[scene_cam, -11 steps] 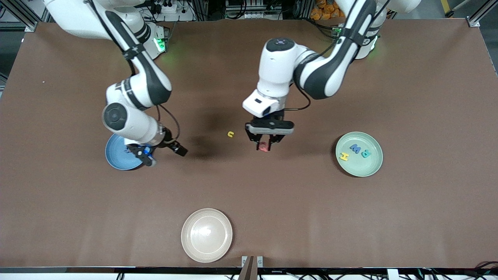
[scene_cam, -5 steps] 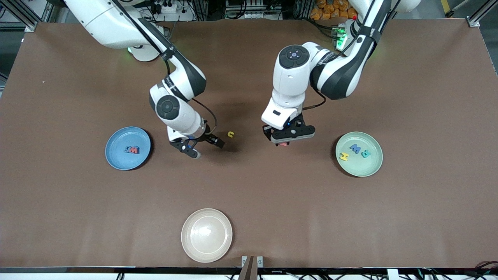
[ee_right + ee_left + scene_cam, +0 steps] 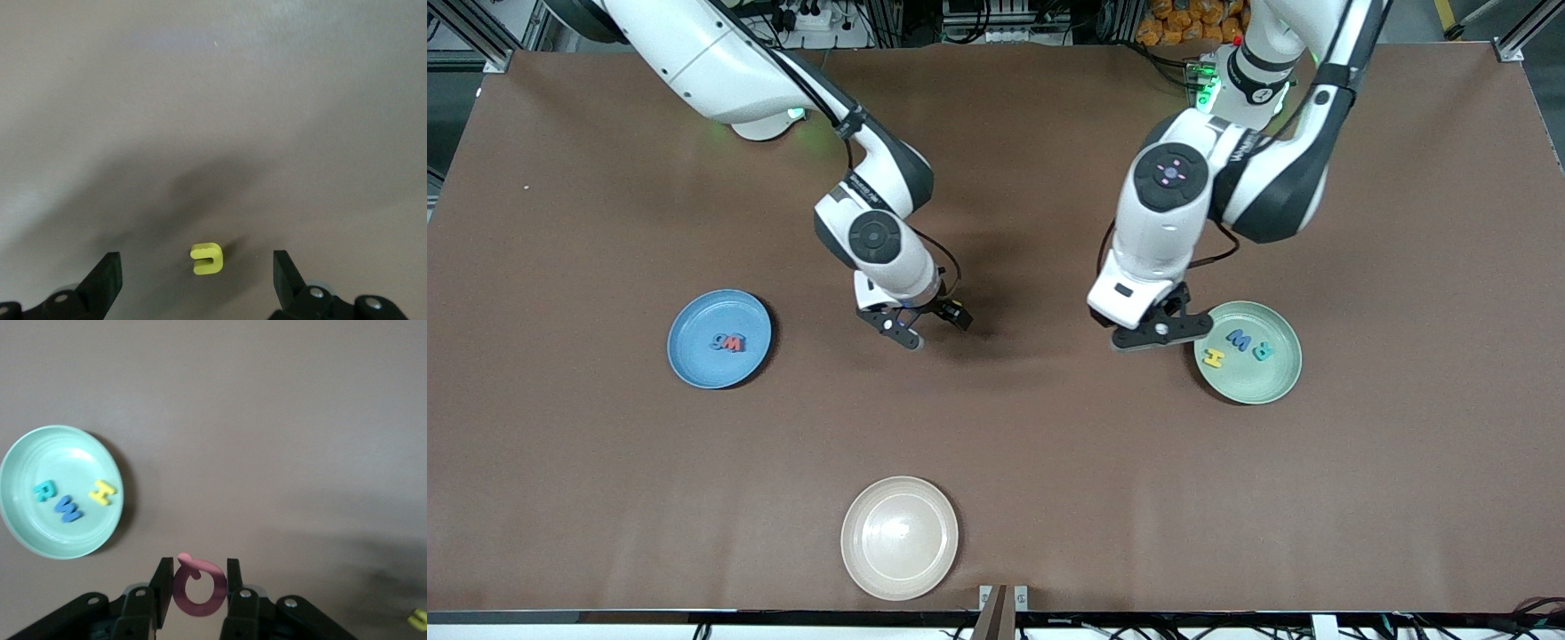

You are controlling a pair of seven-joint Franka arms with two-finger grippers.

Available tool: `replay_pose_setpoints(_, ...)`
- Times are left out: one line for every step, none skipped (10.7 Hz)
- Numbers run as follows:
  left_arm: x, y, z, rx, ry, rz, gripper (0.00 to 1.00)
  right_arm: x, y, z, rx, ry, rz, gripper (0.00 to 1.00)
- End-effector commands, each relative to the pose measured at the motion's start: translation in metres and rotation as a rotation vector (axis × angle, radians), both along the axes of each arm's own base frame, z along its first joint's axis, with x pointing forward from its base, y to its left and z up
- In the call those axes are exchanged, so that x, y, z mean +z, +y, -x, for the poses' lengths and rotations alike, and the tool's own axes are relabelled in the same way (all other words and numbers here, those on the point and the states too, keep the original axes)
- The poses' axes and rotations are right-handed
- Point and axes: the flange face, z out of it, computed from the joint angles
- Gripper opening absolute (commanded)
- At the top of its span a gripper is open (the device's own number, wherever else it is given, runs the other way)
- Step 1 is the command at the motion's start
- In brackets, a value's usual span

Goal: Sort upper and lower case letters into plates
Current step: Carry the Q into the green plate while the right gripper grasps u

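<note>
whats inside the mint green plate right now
Three letters lie in the mint green plate: a yellow H, a blue M and a teal R. The left gripper covers a little of its rim.

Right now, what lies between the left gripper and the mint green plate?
Only bare table, as the left wrist view shows; the left gripper holds the red letter beside the mint green plate.

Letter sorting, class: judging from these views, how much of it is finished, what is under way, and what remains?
Done: three letters, H, M and R, lie in the mint green plate; two lie in the blue plate. Under way: the left end effector holds the red Q over the table beside the mint plate. Left: the yellow u lies on the table under the open right end effector. The beige plate is empty.
</note>
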Motion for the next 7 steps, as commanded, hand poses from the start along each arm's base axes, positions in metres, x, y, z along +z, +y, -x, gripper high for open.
replay_pose_setpoints(0.011,0.052,-0.009,-0.005,0.107,0.033,0.00,-0.015,0.014,0.002,0.015,-0.019,0.045,1.00)
replay_pose_setpoints(0.007,0.075,-0.013,-0.020,0.148,0.021,0.00,-0.018,0.015,0.003,0.017,-0.020,0.041,1.00)
replay_pose_setpoints(0.000,0.109,-0.023,-0.042,0.181,0.023,0.00,-0.019,0.016,0.004,0.031,-0.027,0.030,1.00)
replay_pose_setpoints(-0.008,0.137,-0.030,-0.077,0.210,0.042,0.00,-0.023,0.017,0.003,0.028,-0.031,0.016,1.00)
replay_pose_setpoints(-0.015,0.156,-0.032,-0.095,0.232,0.054,0.00,-0.028,0.018,0.005,0.029,-0.029,0.012,1.00)
replay_pose_setpoints(-0.019,0.165,-0.032,-0.119,0.257,0.056,0.00,-0.030,0.017,0.007,0.031,-0.028,0.010,1.00)
replay_pose_setpoints(-0.028,0.188,-0.032,-0.129,0.299,0.060,0.00,-0.031,0.019,0.010,0.036,-0.028,0.010,1.00)
